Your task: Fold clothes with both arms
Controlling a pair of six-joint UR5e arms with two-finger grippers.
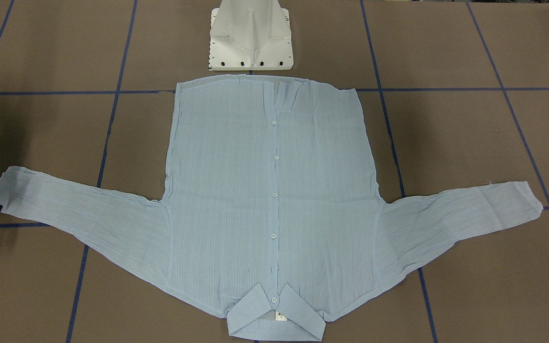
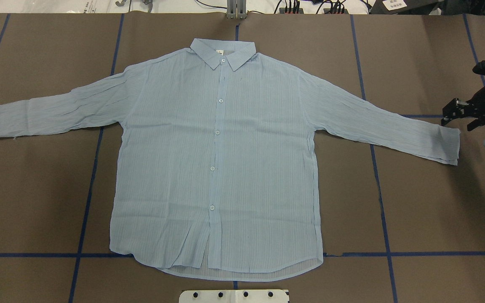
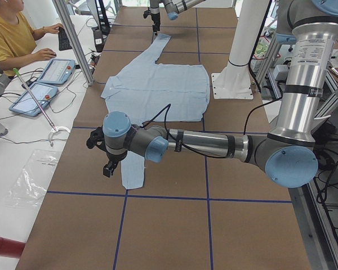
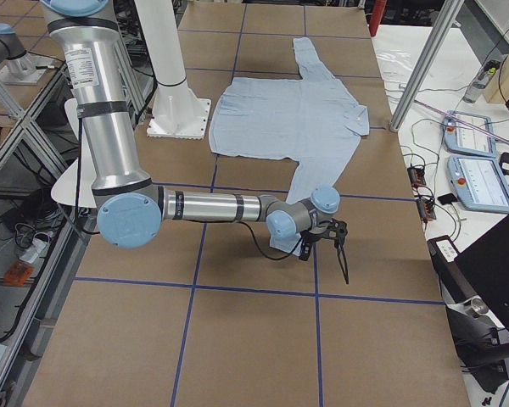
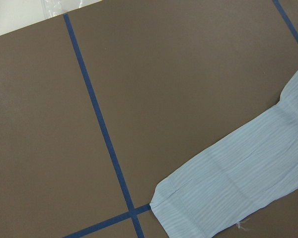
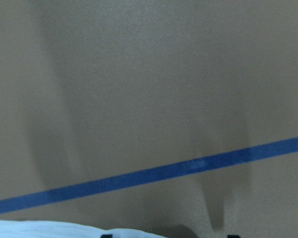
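So, R arm (image 4: 212, 206) outstretched nr shirt (image 4: 280, 114).

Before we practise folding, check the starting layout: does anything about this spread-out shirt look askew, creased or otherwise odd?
Mostly tidy: the shirt lies flat, buttoned, with its sleeves spread. One flaw is that below the lowest button the front edge is creased and folded askew at the hem.
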